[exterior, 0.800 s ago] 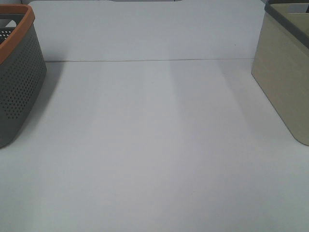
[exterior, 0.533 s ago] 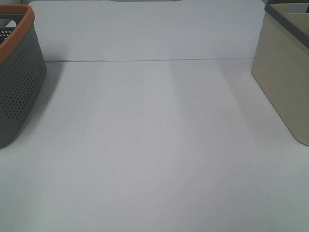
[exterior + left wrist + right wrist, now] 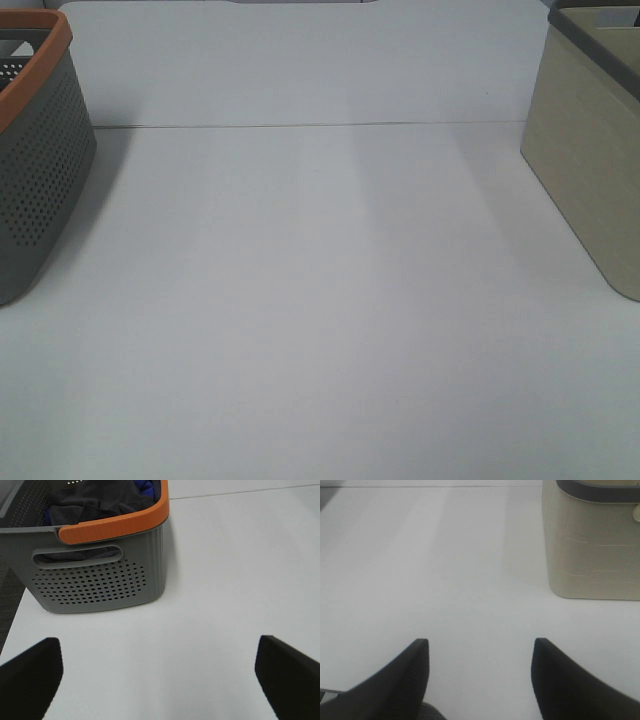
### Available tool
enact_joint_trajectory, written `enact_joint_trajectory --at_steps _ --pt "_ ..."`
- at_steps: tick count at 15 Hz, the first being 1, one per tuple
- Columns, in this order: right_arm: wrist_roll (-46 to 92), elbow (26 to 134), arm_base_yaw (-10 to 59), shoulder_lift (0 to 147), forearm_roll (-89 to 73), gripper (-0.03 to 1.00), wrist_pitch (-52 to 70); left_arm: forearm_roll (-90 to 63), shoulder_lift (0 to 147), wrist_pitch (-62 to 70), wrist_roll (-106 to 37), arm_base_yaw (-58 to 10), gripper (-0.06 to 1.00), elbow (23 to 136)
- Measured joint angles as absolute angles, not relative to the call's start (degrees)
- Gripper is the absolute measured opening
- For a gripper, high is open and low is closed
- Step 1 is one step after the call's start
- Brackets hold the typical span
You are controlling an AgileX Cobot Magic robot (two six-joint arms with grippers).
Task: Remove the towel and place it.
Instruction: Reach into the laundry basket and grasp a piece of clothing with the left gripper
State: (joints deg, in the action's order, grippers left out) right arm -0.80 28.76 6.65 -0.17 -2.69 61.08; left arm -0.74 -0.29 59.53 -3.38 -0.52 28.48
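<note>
1. A white table (image 3: 320,300) fills the high view, and a thin seam (image 3: 300,126) runs left to right across its far part.
2. A grey perforated basket (image 3: 40,180) with an orange rim stands at the left edge of the table, cut off in part by the frame.
3. A beige bin (image 3: 590,170) with a dark grey rim stands at the right edge, well apart from the basket, with open table between them.
4. The towel (image 3: 95,500) lies bunched inside the basket on the left. It is a dark, near-black cloth that sits below the orange rim.
5. A bit of blue fabric (image 3: 145,487) shows beside the towel at the basket's wall. Whether it belongs to the towel or is another cloth cannot be told.
6. Dark cloth also shows through the handle slot (image 3: 77,557) in the basket's near wall.
7. The left gripper (image 3: 157,647) hangs over bare table just near of the basket. Its two black fingers (image 3: 30,675) stand wide apart with nothing between them, and they touch neither the basket nor the towel.
8. The right gripper (image 3: 480,642) hangs over bare table on the right side, with the bin ahead of it and a little to the right. Its jaws are also apart, holding nothing.
</note>
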Motion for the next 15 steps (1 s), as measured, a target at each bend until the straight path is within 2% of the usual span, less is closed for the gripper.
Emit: enact_joint_trajectory --at_steps 15 --pt "-0.80 28.76 6.65 -0.17 -2.69 0.61 61.08 -0.74 -0.29 59.53 -1.15 -0.52 0.99 28.48"
